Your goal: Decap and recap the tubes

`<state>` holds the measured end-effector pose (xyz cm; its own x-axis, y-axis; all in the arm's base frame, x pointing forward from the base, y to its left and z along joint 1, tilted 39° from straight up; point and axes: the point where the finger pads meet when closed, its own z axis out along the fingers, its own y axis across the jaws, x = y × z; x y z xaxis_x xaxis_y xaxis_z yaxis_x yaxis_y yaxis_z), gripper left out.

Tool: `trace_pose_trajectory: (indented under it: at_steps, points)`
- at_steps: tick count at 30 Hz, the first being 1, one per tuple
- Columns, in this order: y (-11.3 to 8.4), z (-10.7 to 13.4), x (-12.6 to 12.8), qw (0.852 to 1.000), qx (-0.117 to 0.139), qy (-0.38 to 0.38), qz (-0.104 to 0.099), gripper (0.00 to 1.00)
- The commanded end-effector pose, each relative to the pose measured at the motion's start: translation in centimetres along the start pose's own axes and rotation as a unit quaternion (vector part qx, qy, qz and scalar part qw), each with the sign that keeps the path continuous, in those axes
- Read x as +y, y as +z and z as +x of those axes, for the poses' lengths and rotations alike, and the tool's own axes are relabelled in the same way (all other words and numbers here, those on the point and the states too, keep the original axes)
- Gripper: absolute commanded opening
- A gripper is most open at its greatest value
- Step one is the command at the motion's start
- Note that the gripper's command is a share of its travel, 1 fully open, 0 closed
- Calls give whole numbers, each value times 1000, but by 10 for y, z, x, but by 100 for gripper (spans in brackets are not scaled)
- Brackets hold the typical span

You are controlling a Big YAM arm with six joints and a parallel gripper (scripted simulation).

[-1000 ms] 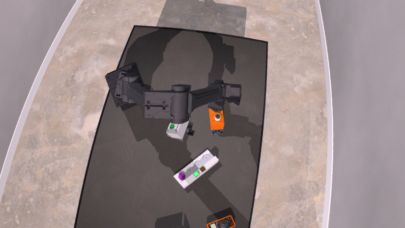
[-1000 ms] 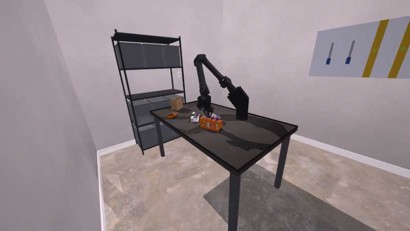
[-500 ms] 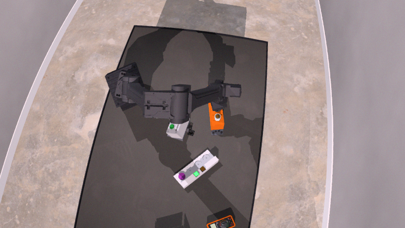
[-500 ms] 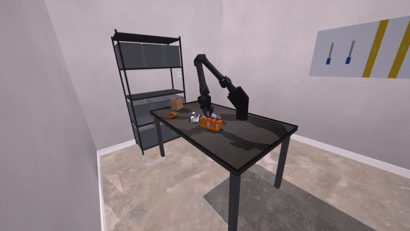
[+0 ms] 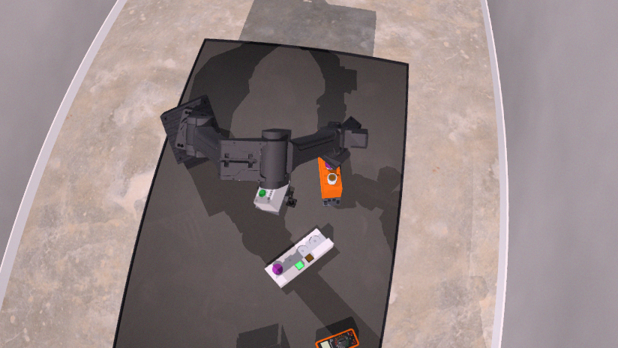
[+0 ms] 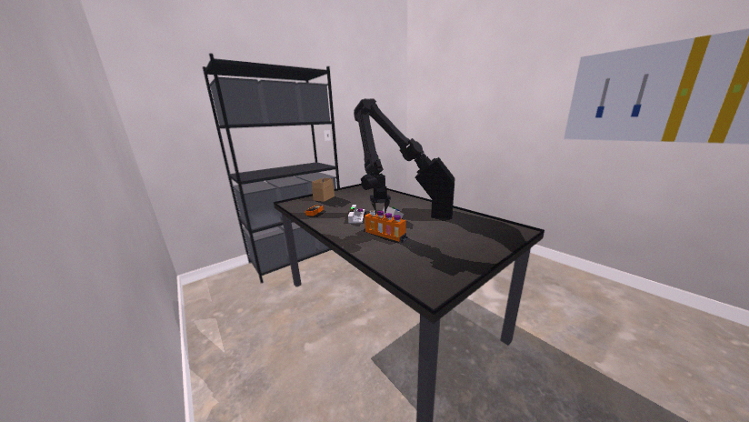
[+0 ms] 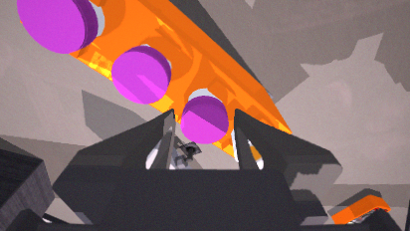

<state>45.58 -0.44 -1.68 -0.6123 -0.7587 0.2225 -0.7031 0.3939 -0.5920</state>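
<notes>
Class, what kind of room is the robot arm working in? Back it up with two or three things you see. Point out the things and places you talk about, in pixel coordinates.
Probably a lab-style workroom: an orange tube station [image 5: 331,191] [image 6: 384,234] with purple-capped tubes, a multimeter [image 5: 348,335] [image 6: 314,210], and metal shelving [image 6: 269,68] holding grey bins.

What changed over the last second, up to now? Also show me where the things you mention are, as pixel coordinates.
The gripper [image 5: 336,160] [image 6: 380,207] [image 7: 204,115] turned about its own axis above the rack [image 5: 331,190] [image 6: 373,234] [image 7: 191,42]; in the top view a purple cap [image 5: 328,165] now shows beside it. I see nothing taken hold of or let go. Rack, tray [image 5: 280,281] [image 6: 354,220] with its one cap [image 5: 277,269], and lit green lamp [image 5: 299,265]: same as before.
</notes>
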Motion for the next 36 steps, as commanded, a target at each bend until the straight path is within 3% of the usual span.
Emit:
trace_pose_trajectory:
  at_steps: [1,7,14,16,21,28,29,36]
  points:
    - [4,-3,1,995,1,-99,-5,49]
    - [4,-3,-1,976,1,-216,-5,49]
    - [4,-4,-4,938,0,-348,-3,49]
    - [4,-4,-4,938,0,-348,-3,49]
    - [4,-4,-5,903,0,-430,-3,49]
    - [6,-2,-5,904,0,-428,-4,49]
    - [-2,-4,-5,905,-3,-424,4,0]
    - [-2,-4,-5,905,-3,-424,4,0]
